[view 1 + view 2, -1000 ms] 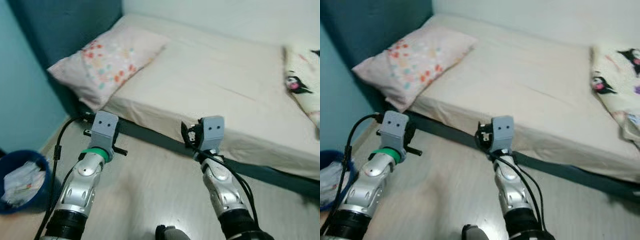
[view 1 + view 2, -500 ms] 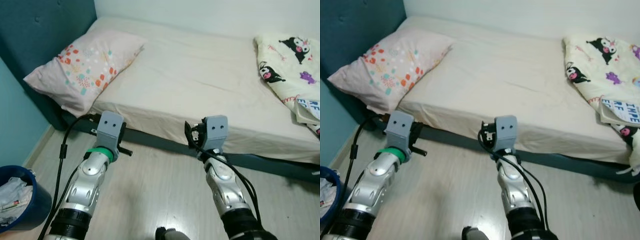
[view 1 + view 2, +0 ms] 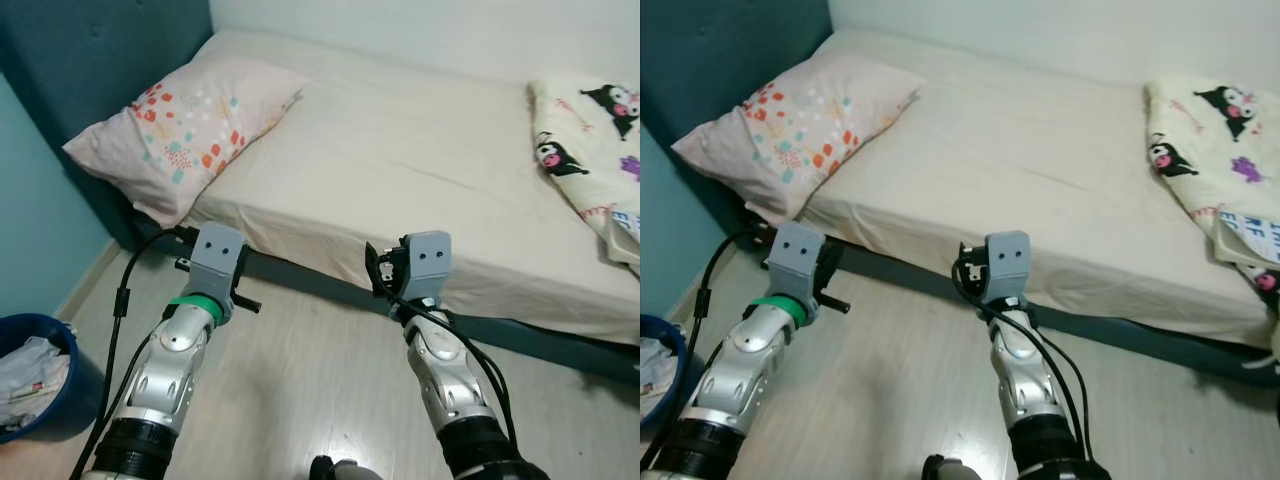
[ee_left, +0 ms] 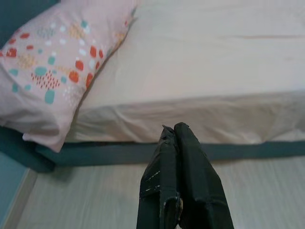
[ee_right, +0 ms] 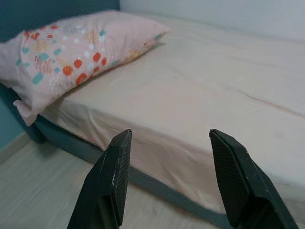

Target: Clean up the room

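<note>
While the arms hold the same raised pose as half a second ago, the head camera has swung back to the robot's left: in the left eye view the blanket (image 3: pixel 600 160) with cartoon prints has slid toward the right edge of the picture, and more of the blue bin (image 3: pixel 40 375) of crumpled paper shows at lower left on the pale floor (image 3: pixel 310 400). The pillow (image 3: pixel 185 125) lies at the head of the bed (image 3: pixel 420 170), against the dark teal headboard (image 3: pixel 110 50), its long axis running from the near left corner of the mattress toward the far middle; it sits ahead and to the left of both arms, well apart from them. Right eye view: same scene, with the blanket draped over the bed's right side, ahead and to the right of the right arm. Left wrist view: the left gripper (image 4: pixel 174 131) has its fingers pressed together, pointing at the mattress edge, the pillow lying off to one side. Right wrist view: the right gripper (image 5: pixel 169 152) has its fingers spread wide, empty, aimed across the sheet with the pillow beyond.
</note>
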